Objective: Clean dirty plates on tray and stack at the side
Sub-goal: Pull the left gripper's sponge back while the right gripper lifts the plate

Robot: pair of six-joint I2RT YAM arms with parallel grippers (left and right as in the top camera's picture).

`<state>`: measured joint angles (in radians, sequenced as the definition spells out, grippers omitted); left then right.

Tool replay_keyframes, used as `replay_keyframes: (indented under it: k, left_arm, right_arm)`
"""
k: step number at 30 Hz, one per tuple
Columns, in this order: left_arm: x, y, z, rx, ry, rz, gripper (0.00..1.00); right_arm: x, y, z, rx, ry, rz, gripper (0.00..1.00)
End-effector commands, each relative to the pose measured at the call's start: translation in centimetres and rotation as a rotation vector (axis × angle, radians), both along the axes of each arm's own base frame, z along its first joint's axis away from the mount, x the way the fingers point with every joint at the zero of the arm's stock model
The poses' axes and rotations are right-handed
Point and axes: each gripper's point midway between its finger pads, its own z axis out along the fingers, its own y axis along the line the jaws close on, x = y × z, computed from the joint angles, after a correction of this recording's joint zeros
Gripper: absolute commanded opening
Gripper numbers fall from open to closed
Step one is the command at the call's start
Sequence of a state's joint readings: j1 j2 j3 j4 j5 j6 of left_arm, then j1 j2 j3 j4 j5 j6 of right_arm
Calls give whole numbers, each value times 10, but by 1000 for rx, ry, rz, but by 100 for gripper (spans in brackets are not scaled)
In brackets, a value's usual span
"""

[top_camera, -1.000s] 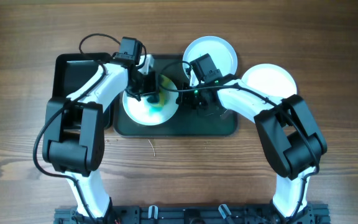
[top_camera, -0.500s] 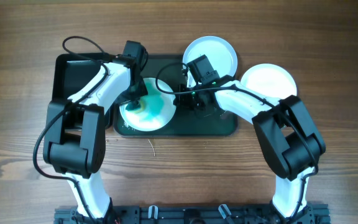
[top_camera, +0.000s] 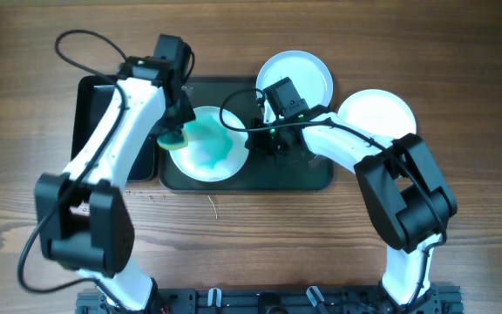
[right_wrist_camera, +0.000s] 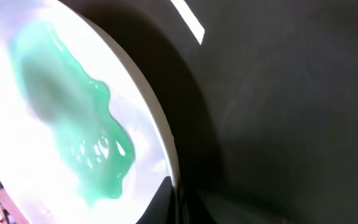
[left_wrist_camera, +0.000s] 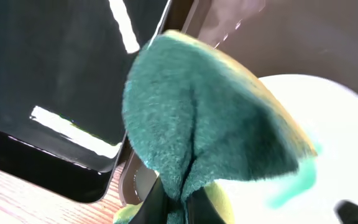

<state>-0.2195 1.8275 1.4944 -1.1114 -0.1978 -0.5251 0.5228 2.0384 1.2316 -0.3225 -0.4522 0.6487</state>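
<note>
1. Smeared plate [top_camera: 212, 155] is lying in the tray [top_camera: 308, 174], toward its 9 o'clock end, with the teal smear facing up.
2. Right gripper [top_camera: 255, 142] is clenching that plate's rim at 3 o'clock.
3. Left gripper [top_camera: 178, 129] is grasping a green sponge [left_wrist_camera: 197, 124] over the plate's rim at 9 o'clock.
4. Second plate [top_camera: 310, 74] is overlapping the tray's edge at 1 o'clock.
5. Third plate [top_camera: 375, 113] is sitting on the bench [top_camera: 460, 52], just beside the tray at 3 o'clock.
6. Black bin [top_camera: 85, 113] is standing at the tray's 9 o'clock.
</note>
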Motion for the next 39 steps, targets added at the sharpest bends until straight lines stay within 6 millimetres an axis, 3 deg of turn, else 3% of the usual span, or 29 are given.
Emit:
replay_keyframes:
  k: [1,12,18,26,33,39]
  left_arm:
    - [3,-2,12,-24,-22,-45,4]
    - [15,-14,7,-88,-58,-53,4]
    - [18,-15,8,-90,-71,-54,4]
    - [19,-15,8,-91,-72,-51,4]
    - [19,-15,8,-91,-72,-51,4]
    - [18,-16,8,-94,-71,-51,4]
  right_arm:
    - [4,-13,17,-60,-71,21,4]
    - [12,-86,111,-431,-404,-24,4]
    - [7,-109,141,-610,-524,-49,4]
    - [3,-110,167,-867,-715,-54,4]
    - [-15,-103,216,-1144,-966,-112,4]
    - [-28,-97,243,-1276,-1086,-128,4]
